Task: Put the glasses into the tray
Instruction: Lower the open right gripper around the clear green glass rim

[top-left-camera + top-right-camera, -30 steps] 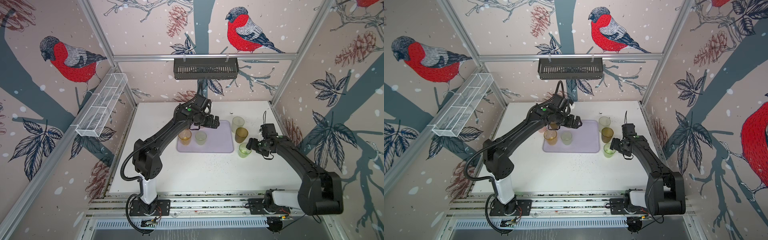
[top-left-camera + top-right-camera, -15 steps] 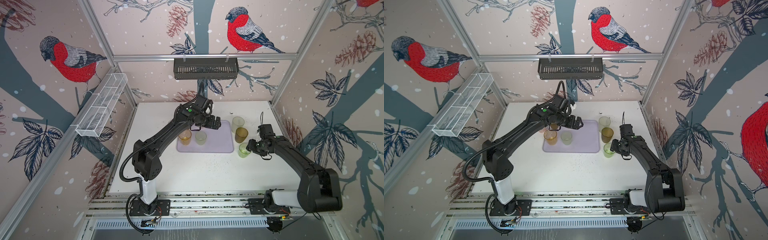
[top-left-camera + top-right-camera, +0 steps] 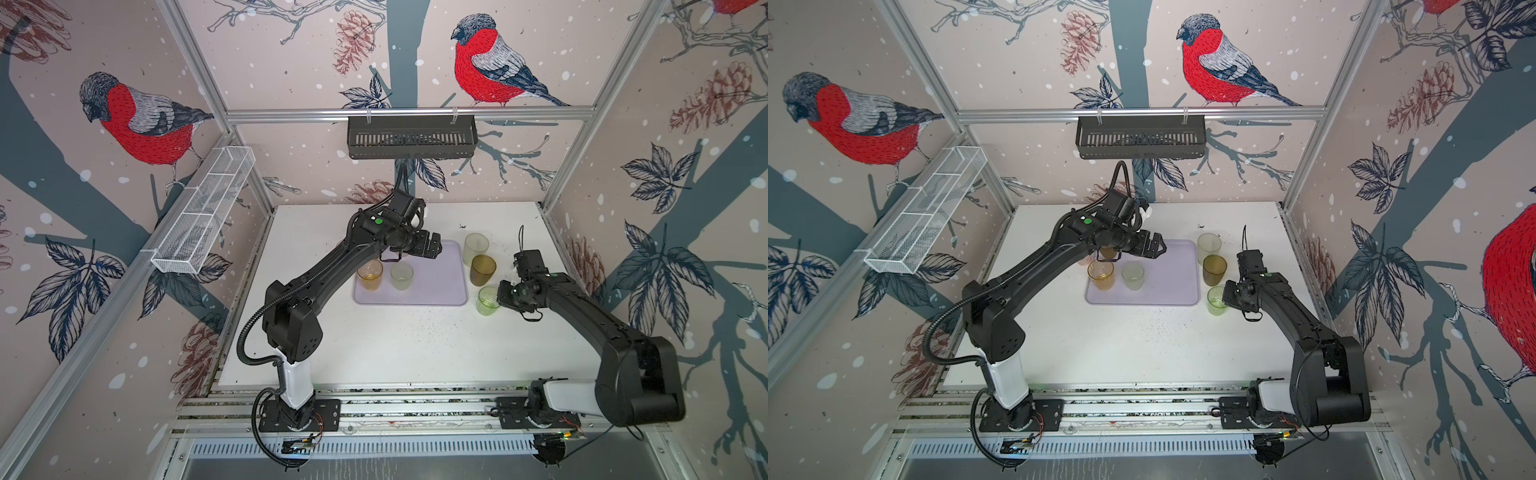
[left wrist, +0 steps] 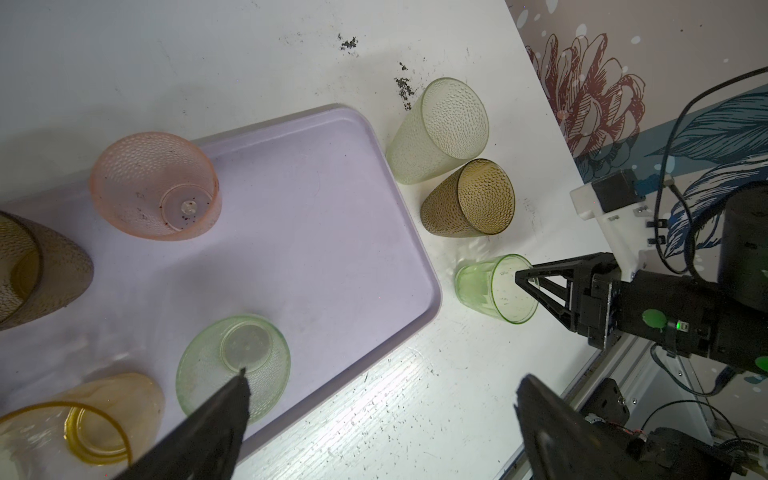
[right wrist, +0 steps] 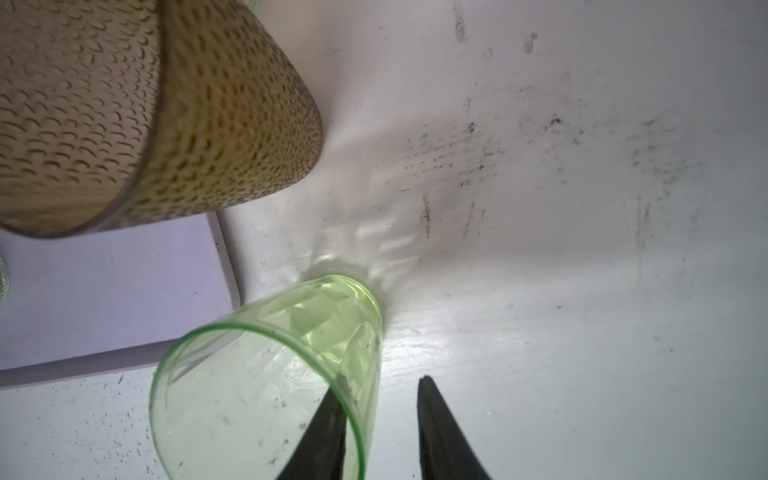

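Observation:
The lilac tray (image 3: 432,274) (image 4: 316,232) holds an amber glass (image 3: 370,274), a pale frosted glass (image 3: 401,276) and a pink glass (image 4: 156,187). Right of the tray on the table stand a tall pale green glass (image 3: 475,248), a brown glass (image 3: 483,270) (image 5: 166,112) and a bright green glass (image 3: 487,300) (image 5: 266,365). My right gripper (image 3: 500,293) (image 5: 381,380) straddles the bright green glass's wall, one finger inside and one outside. A gap shows at the outer finger. My left gripper (image 3: 434,247) (image 4: 382,376) hangs wide open above the tray, holding nothing.
A black slotted basket (image 3: 411,137) hangs on the back rail. A white wire mesh basket (image 3: 203,212) is fixed to the left wall. The right wall stands close behind my right arm. Dark specks dot the white table (image 3: 415,345).
My right gripper's jaws have narrowed around the bright green glass's rim, and the gripper has edged left onto it. The left arm has hardly moved.

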You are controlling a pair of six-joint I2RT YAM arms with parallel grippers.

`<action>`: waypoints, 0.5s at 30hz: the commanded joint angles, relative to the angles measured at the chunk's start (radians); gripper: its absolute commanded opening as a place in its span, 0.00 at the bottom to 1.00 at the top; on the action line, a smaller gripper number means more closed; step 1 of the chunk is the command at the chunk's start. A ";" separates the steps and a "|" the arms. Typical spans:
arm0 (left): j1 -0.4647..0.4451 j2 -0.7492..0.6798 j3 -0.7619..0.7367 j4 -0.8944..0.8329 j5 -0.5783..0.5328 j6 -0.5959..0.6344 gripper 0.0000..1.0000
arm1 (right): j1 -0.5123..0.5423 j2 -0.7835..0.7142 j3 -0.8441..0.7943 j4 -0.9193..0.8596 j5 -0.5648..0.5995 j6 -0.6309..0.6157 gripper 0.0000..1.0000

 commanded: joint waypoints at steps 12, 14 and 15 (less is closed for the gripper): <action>-0.004 -0.016 -0.012 0.037 -0.001 0.005 1.00 | 0.008 -0.001 0.010 -0.005 0.021 -0.017 0.25; -0.003 -0.014 -0.011 0.036 0.000 0.005 1.00 | 0.009 0.000 0.010 -0.006 0.021 -0.017 0.24; -0.004 -0.014 -0.010 0.036 0.001 0.007 1.00 | 0.009 0.001 0.013 -0.006 0.021 -0.018 0.23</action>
